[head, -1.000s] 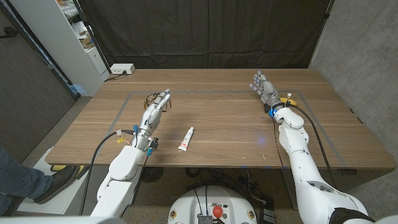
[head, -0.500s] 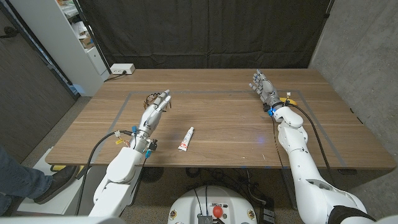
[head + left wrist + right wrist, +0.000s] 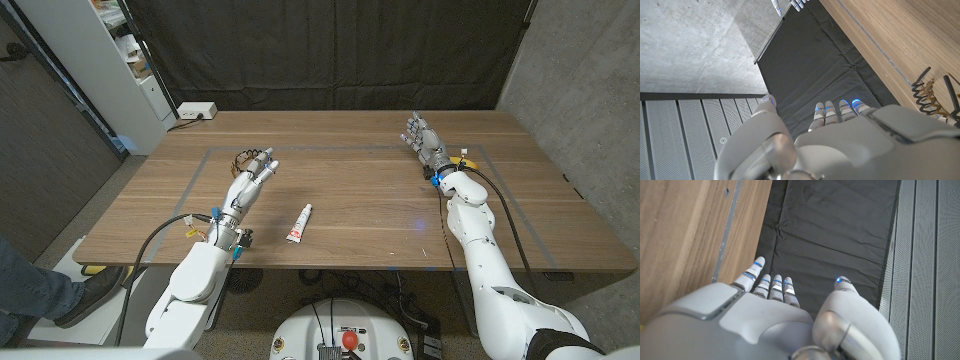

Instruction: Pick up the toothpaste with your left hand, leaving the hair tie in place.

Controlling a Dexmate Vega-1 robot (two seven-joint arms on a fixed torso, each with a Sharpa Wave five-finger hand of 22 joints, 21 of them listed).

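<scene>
A small white toothpaste tube [image 3: 300,223] with a red end lies near the table's front edge, a little left of centre. My left hand [image 3: 251,177] stands to its left and farther back, fingers stretched out and holding nothing. A dark coiled hair tie [image 3: 243,158] lies just left of that hand's fingers, and its coils [image 3: 930,95] show beside the hand [image 3: 840,145] in the left wrist view. My right hand [image 3: 424,140] stays at the far right of the table, fingers apart and empty; the right wrist view shows its palm side.
A taped rectangle [image 3: 330,148] marks the work area on the wooden table. A white shelf unit [image 3: 130,60] stands off the back left corner, where a white box sits on the table. A black curtain hangs behind. A person's leg and shoe [image 3: 40,290] show at lower left.
My left hand has shifted slightly toward the front of the table, drawing back from the hair tie. The toothpaste and my right hand have not moved.
</scene>
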